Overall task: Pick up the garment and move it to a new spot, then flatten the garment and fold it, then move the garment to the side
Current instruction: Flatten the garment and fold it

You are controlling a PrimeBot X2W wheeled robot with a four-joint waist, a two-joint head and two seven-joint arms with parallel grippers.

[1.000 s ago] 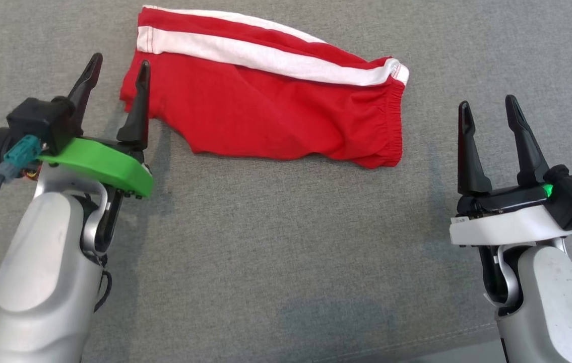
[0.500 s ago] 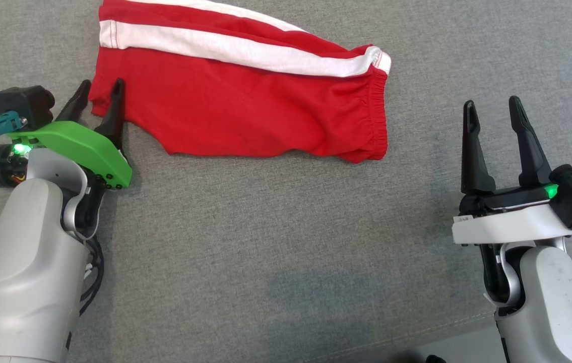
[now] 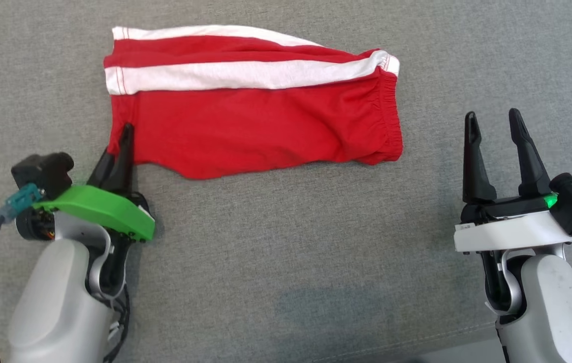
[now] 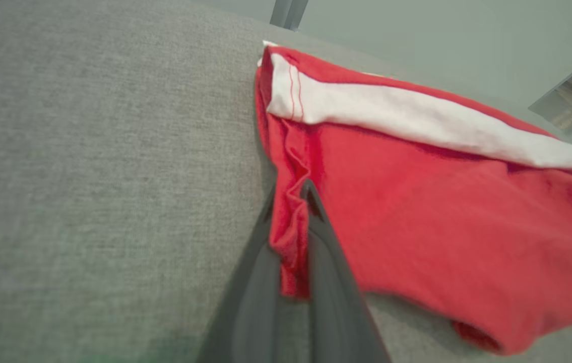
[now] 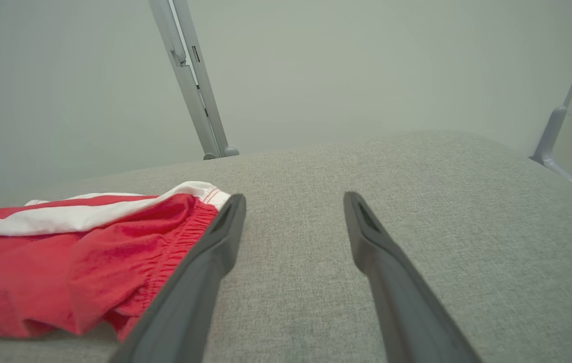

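The garment [image 3: 250,121] is a pair of red shorts with a white side stripe, folded and lying flat on the grey fabric surface [image 3: 286,262]. My left gripper [image 3: 120,141] is shut on the shorts' near-left hem corner; in the left wrist view the red hem [image 4: 291,237] is pinched between the two fingers [image 4: 336,272]. My right gripper [image 3: 492,123] stands open over the bare surface, right of the elastic waistband [image 3: 389,113] and apart from it. The right wrist view shows the waistband [image 5: 185,237] just left of the open fingers [image 5: 215,252].
Grey upholstery covers the whole work area, with broad free room in front of the shorts and between the arms. A seam and the front edge [image 3: 417,343] run along the lower right. Metal frame posts [image 5: 190,80] stand beyond the far edge.
My left gripper has closed on the shorts' near-left corner and pulled it toward me, swinging the shorts so the stripe lies nearly level. The right arm has stayed still.
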